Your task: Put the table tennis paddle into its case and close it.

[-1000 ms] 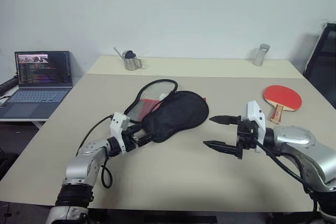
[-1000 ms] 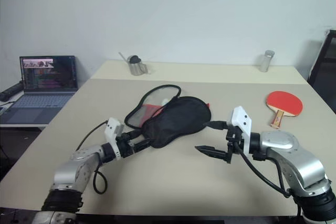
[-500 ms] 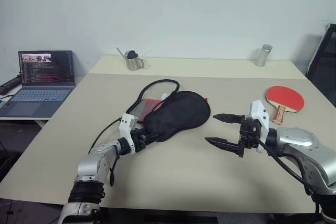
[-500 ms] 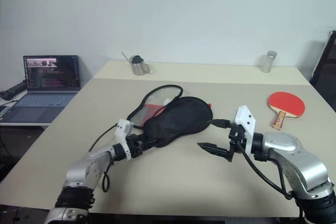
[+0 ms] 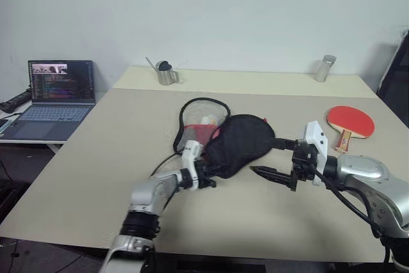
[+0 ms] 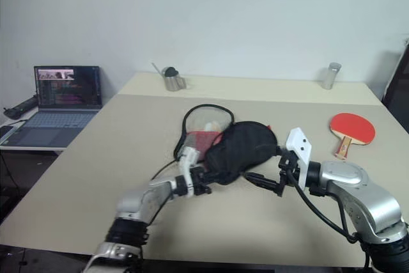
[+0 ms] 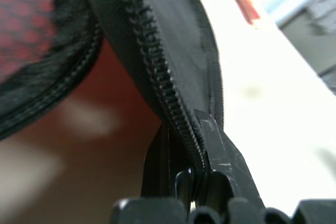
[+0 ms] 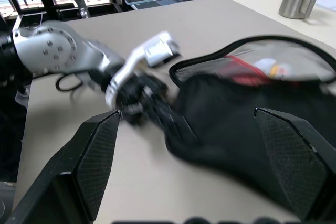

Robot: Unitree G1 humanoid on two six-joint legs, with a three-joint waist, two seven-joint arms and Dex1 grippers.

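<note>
Case (image 5: 239,145) looks soft and floppy; left end effector (image 5: 208,175) pinches its zipper edge, right end effector (image 5: 275,158) gapes wide beside it. Stiff paddle (image 5: 348,122) suits a handle grasp.

Setting: office or lab room. Evidence: large plain beige table (image 5: 96,158) against bare white wall (image 5: 223,11); open laptop (image 5: 54,97) with code on screen, on side desk left of table; metal pitcher (image 5: 166,73) at table's far edge.

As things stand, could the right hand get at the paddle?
Probably yes. The right hand is open and empty, and bare table lies between it and the paddle beside it; nothing blocks the way.
</note>
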